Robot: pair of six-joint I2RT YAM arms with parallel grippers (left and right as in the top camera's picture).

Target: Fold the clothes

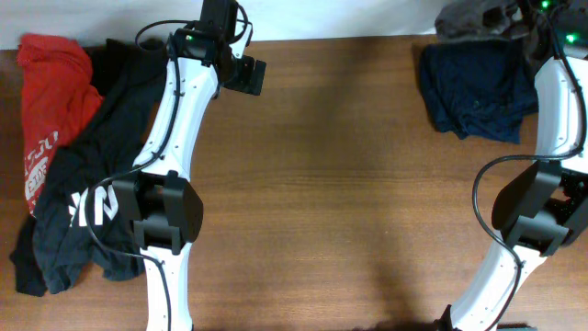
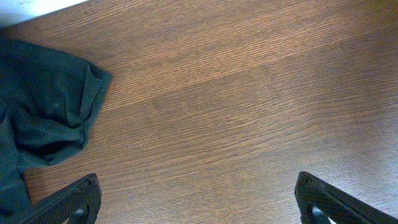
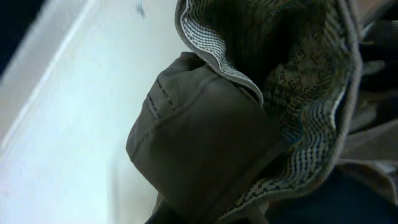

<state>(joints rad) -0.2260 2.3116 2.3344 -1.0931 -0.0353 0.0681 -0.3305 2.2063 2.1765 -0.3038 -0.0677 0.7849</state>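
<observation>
Far left of the worktop (image 1: 349, 184): red tee (image 1: 53, 97), crumpled. Black white-printed tee (image 1: 87, 198) overlaps its right edge, heaped, partly under the left arm (image 1: 179, 119). Left gripper (image 2: 199, 204) is spread wide, holds nothing, over bare wood just right of the black tee. Far right: navy garment (image 1: 478, 92), bunched. Grey-khaki shorts (image 3: 205, 143) hang in the air above the far edge behind it, bunched, pale-lined waistband showing. Right arm (image 1: 556, 92) holds them up. Right gripper is closed on the shorts.

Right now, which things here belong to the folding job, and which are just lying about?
For the job: shorts, black tee, red tee, navy garment.
Not for folding: the table they lie on.
</observation>
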